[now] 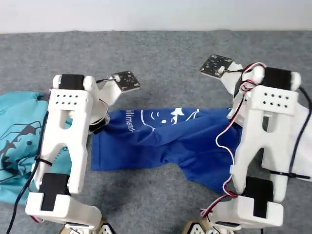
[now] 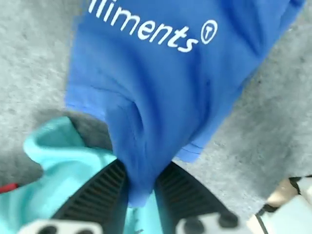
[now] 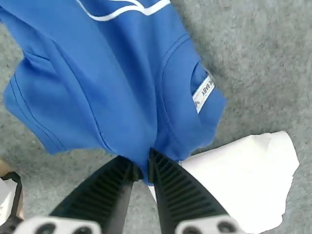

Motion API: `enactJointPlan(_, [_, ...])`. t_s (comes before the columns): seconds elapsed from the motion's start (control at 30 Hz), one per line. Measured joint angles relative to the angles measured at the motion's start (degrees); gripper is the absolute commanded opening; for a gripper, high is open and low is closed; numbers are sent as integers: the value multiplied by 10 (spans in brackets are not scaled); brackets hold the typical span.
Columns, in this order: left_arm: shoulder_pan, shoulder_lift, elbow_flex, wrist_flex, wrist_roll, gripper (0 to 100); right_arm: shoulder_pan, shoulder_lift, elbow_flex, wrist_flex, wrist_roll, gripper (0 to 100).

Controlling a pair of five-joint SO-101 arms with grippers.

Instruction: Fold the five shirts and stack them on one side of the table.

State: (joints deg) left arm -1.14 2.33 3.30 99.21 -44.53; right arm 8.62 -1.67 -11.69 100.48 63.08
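Blue shirt [image 1: 161,141] lies stretched across mid-table [image 1: 161,58]. Left gripper [image 2: 141,183] is clamped on one end, right gripper [image 3: 141,170] is clamped beside the collar [image 3: 163,78]. Recommend equal tension and matched travel so the fold lands flat.

Blue shirt [image 1: 161,141] (white-printed), teal shirt [image 1: 19,129]

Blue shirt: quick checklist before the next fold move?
1. Grip of left end effector on blue shirt edge: ok, shut on it.
2. Grip of right end effector near the collar: ok, shut on it.
3. Cloth flat between the two grips: not ok, rumpled in the middle.
4. Is teal shirt free of the left grip: cannot tell, it lies right beneath it.
5. Is white shirt free of the right grip: cannot tell, it lies right beneath it.
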Motion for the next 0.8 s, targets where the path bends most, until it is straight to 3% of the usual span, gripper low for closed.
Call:
enactJointPlan(0.43, [-1, 24, 85, 0, -11, 32, 27, -9, 155, 0, 17, 24])
enactJointPlan(0.57, [-1, 23, 85, -9, -7, 118, 26, 20, 167, -15, 0, 163])
enactJointPlan(0.67, [-6, 23, 76, -15, 36, 150, 26, 40, 167, -30, -33, 285])
enactJointPlan(0.8, [-5, 23, 41, -7, 60, 155, 26, 47, 133, -30, -68, 299])
